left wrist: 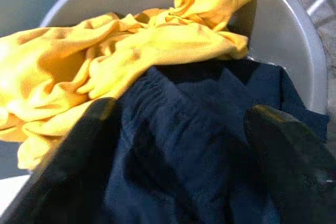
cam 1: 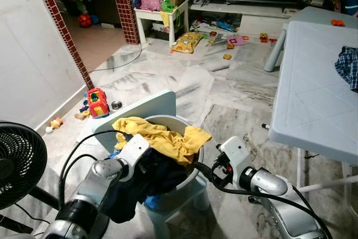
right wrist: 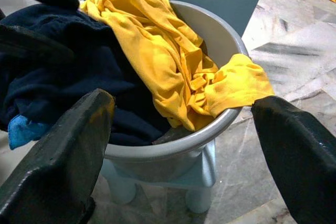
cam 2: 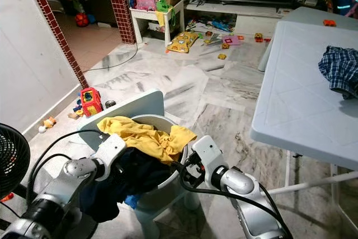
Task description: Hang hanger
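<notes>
Both grippers hover with fingers spread: left gripper (left wrist: pixel 178 156) over dark garment (left wrist: pixel 210 145), right gripper (right wrist: pixel 184 145) beside the basin (right wrist: pixel 220 35). Yellow shirt (cam 1: pixel 162 135) drapes its rim.

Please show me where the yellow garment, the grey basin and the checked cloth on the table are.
yellow garment (cam 1: pixel 159 135), left eye view, middle of the crumpled fabric.
grey basin (right wrist: pixel 210 132), right wrist view, its curved rim.
checked cloth (cam 2: pixel 340 70), right eye view, centre of the bundle.

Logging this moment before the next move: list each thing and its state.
Bucket: upright on a small chair, full of clothes.
Yellow shirt: crumpled, draped over the bucket's rim.
Dark garment: bunched, spilling over the bucket's side.
Left claw: open, over the dark garment.
Right claw: open, beside the bucket.
Checked cloth: crumpled on the table.
</notes>
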Robot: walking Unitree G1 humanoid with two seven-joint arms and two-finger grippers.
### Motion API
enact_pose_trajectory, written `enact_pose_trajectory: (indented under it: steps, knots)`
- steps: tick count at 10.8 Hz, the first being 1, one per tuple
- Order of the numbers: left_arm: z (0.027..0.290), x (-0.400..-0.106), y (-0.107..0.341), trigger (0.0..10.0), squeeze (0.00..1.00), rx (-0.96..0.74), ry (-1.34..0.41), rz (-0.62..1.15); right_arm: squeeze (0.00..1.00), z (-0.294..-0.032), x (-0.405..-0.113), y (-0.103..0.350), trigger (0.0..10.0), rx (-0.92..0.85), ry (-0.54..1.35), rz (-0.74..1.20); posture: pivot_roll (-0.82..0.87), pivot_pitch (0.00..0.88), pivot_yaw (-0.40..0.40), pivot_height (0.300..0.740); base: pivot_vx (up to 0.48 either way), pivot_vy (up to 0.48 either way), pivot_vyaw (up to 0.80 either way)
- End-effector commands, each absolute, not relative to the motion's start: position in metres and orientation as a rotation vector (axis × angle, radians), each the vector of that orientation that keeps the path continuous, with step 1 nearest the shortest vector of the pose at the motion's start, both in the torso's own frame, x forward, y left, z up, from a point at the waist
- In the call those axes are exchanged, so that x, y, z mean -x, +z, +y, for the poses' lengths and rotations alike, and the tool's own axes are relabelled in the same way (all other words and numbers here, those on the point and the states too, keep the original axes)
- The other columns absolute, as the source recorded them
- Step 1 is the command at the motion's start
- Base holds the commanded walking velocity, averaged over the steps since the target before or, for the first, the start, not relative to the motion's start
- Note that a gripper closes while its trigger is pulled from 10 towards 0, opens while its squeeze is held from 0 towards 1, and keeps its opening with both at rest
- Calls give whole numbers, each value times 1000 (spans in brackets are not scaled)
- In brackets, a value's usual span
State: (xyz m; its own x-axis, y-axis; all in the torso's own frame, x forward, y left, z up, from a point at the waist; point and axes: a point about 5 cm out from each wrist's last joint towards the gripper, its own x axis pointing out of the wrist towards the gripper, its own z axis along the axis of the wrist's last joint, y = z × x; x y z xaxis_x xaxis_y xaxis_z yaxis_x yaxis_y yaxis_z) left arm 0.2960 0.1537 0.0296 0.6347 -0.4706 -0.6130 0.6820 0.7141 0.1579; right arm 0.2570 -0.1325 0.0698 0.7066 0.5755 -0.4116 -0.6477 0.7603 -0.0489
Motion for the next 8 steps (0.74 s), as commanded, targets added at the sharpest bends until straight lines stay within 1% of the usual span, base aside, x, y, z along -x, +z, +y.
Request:
enact_pose_trajectory:
  steps: [1, 3, 5, 8]
  knots:
    - [151, -295, 29, 0, 0, -413, -719, 589, 0, -132, -261, 73, 10000, 206, 676, 373, -214, 0, 101, 740, 0, 0, 0]
    - [151, -291, 24, 0, 0, -426, -757, 615, 0, -131, -261, 73, 10000, 206, 674, 372, -213, 0, 104, 740, 0, 0, 0]
    - [156, -287, 19, 0, 0, -473, -791, 656, 0, -130, -261, 73, 10000, 203, 677, 372, -204, 0, 108, 740, 0, 0, 0]
    - [164, -285, 21, 0, 0, -516, -799, 676, 0, -129, -262, 72, 10000, 201, 677, 375, -195, 0, 111, 740, 0, 0, 0]
